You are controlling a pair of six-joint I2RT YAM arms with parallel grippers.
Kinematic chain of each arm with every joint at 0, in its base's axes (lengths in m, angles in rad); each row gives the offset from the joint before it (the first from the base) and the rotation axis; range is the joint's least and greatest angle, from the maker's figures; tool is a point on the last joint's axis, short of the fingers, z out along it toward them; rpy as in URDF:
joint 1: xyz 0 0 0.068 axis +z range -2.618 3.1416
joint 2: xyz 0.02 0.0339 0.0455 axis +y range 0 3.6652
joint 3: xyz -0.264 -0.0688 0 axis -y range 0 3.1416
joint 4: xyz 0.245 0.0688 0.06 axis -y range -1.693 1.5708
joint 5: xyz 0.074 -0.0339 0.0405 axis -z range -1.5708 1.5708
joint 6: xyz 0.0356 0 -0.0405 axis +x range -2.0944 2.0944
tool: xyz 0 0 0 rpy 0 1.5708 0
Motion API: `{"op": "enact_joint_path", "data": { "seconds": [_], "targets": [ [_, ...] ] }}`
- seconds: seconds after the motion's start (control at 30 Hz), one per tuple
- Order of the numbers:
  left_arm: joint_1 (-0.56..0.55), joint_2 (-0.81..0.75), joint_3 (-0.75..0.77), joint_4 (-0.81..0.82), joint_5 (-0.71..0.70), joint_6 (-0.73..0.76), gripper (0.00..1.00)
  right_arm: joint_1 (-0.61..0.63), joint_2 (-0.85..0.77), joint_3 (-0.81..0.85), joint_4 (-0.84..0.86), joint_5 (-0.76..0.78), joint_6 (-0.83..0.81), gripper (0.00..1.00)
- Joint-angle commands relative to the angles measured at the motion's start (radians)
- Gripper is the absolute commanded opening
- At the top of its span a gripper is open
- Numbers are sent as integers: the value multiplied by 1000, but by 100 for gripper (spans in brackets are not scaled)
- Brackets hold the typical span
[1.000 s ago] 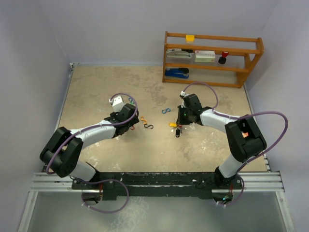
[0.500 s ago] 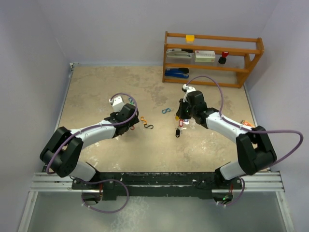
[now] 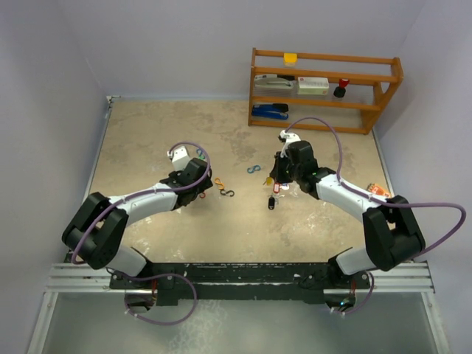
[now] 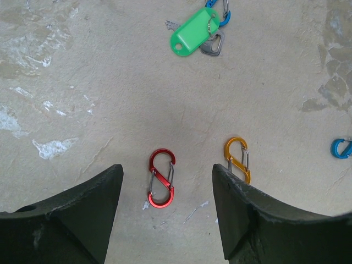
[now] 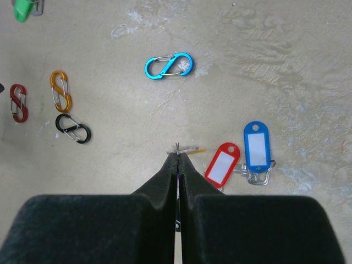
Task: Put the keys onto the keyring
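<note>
My right tool (image 5: 177,157) is pinched shut on the yellow-tagged key; my left tool (image 4: 166,176) hangs open. On the desk (image 5: 275,55): five S-clips (image 5: 169,65) (two blue, orange, red, black) and four tagged keys (image 5: 257,177), one with a black tag, red tag (image 5: 222,164) and blue tag (image 5: 257,144) beside the ring, inserts blank, green tag (image 4: 195,34) apart.

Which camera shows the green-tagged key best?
Left wrist: the green-tagged key lies in full view and sharp, its silver head showing beneath the tag. Right wrist catches only a cropped corner of the tag. From the top view I cannot make it out.
</note>
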State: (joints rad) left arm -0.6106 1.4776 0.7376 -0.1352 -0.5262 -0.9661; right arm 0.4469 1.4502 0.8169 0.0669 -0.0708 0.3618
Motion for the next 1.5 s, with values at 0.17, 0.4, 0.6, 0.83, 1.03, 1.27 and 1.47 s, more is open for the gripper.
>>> {"op": "enact_joint_path", "data": {
  "seconds": [0.17, 0.4, 0.6, 0.83, 1.03, 1.27, 1.47],
  "targets": [
    [5, 41, -9, 57, 13, -7, 61, 5, -34, -6, 29, 4, -21, 0],
    [4, 61, -3, 57, 25, -13, 58, 5, -37, -7, 25, 12, -21, 0],
    [4, 78, -4, 64, 59, -22, 56, 6, -31, -6, 25, 13, -21, 0],
    [1, 92, -4, 78, 85, -25, 53, 6, -33, -5, 22, 19, -23, 0],
    [0, 102, -5, 85, 93, -22, 48, 6, -34, -4, 21, 22, -24, 0],
    [0, 106, -1, 79, 95, -11, 40, 5, -35, -7, 19, 29, -24, 0],
    [0, 114, 19, 32, 74, 24, 39, 6, -33, -16, 24, 29, -23, 0]
  ]
}}
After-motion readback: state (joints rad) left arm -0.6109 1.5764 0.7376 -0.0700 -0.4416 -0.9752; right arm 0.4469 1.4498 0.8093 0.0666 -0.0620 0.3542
